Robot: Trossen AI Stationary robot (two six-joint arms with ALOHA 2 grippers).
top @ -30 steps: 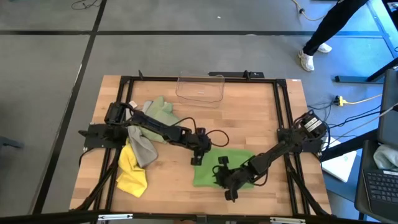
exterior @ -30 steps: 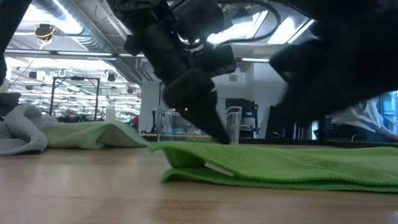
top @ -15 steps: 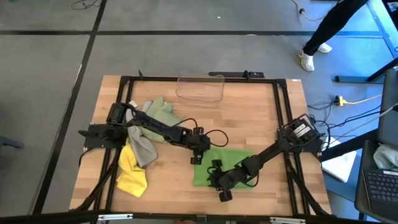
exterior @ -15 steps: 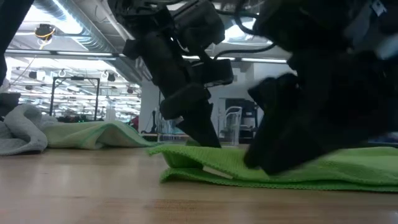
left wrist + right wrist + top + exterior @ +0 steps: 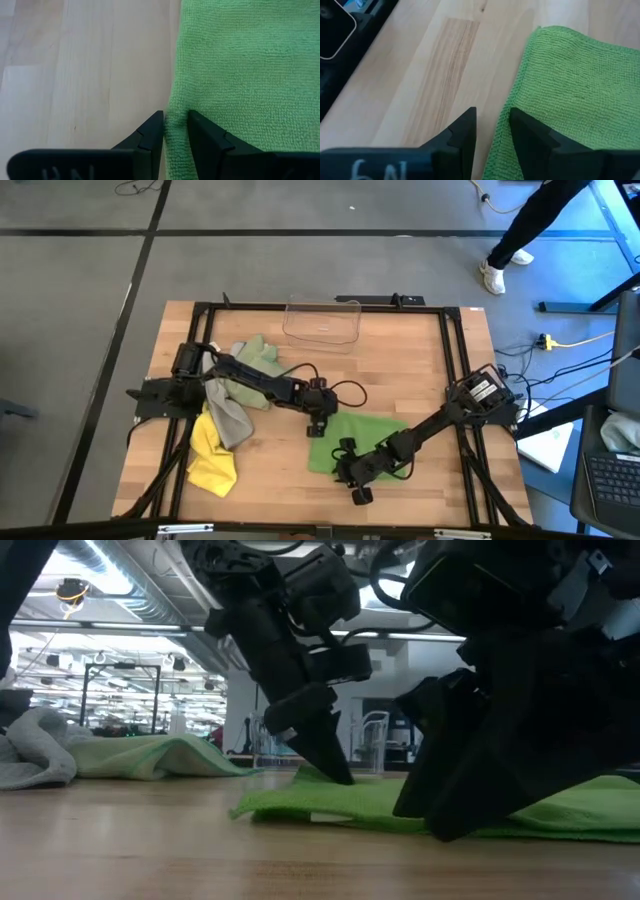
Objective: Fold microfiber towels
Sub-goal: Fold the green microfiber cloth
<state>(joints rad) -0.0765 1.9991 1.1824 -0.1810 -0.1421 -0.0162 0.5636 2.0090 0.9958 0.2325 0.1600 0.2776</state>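
Observation:
The bright green towel [image 5: 365, 438] lies folded flat on the table, right of the middle. My left gripper [image 5: 318, 424] stands at the towel's left edge near its far corner, part open. My right gripper [image 5: 351, 472] stands at the towel's near edge, close to the near left corner. Its fingers are narrowly open on either side of that edge [image 5: 506, 125], with bare wood showing between them. The pale sage towel [image 5: 257, 358], the grey towel [image 5: 228, 418] and the yellow towel [image 5: 208, 457] lie heaped at the table's left. My left gripper has the green towel's left edge [image 5: 175, 117] between its two parted fingers [image 5: 150, 134]. The fingers come slanting down from the table's left [image 5: 325, 755]. The edge bunches a little between them. The rest of the towel lies flat on the table.
A clear plastic bin [image 5: 322, 320] stands at the far middle of the table. The black frame rail [image 5: 350, 55] runs along the near edge just beyond my right gripper. A person's legs [image 5: 525, 230] show on the floor beyond the far right corner.
My right gripper has gone toward the table's left along the green towel's near edge and come down at its near left corner. My left gripper has shifted slightly toward the far edge. In the low view the towel's thick left fold has become flatter.

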